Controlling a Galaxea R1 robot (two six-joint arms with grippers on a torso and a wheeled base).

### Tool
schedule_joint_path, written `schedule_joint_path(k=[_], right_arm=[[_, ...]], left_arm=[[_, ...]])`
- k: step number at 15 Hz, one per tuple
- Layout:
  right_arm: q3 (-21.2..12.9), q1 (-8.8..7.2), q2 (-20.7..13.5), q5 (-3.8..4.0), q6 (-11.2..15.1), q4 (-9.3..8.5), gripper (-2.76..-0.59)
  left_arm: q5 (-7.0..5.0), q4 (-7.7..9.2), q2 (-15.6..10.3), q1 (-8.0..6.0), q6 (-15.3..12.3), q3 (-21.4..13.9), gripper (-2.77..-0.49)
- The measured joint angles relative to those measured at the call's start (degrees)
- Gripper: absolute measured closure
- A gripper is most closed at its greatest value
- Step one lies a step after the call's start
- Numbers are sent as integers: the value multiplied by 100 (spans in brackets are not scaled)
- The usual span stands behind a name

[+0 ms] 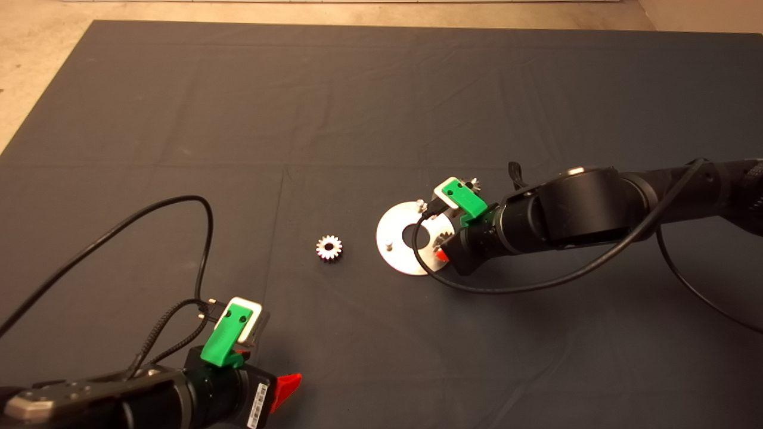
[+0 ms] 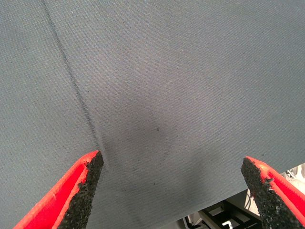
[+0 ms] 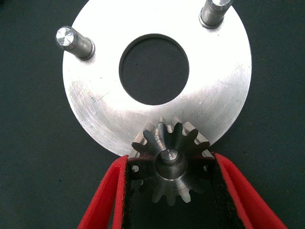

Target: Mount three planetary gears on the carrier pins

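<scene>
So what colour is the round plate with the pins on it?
Shiny silver, bare metal; the round plate shows best in the right wrist view.

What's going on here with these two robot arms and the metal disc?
The right tool grips one planetary gear and has it seated over a carrier pin on the round plate. Two other pins are bare. A second gear lies on the mat left of the plate, and a third just behind the right tool. The left tool waits open at the near left.
</scene>
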State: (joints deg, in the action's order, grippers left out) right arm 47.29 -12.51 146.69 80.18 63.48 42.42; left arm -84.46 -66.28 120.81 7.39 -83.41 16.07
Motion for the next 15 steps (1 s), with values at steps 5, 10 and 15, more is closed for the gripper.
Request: schedule_joint_path(k=[5,10,15], right_arm=[[1,24,66,135,2,10,-95],[4,27,66,166,2,10,-96],[4,27,66,193,2,10,-101]], left_arm=[[1,-3,0,0,-5,0,-206],[0,-87,2,0,-16,0,-206],[0,-91,2,0,-24,0,-206]])
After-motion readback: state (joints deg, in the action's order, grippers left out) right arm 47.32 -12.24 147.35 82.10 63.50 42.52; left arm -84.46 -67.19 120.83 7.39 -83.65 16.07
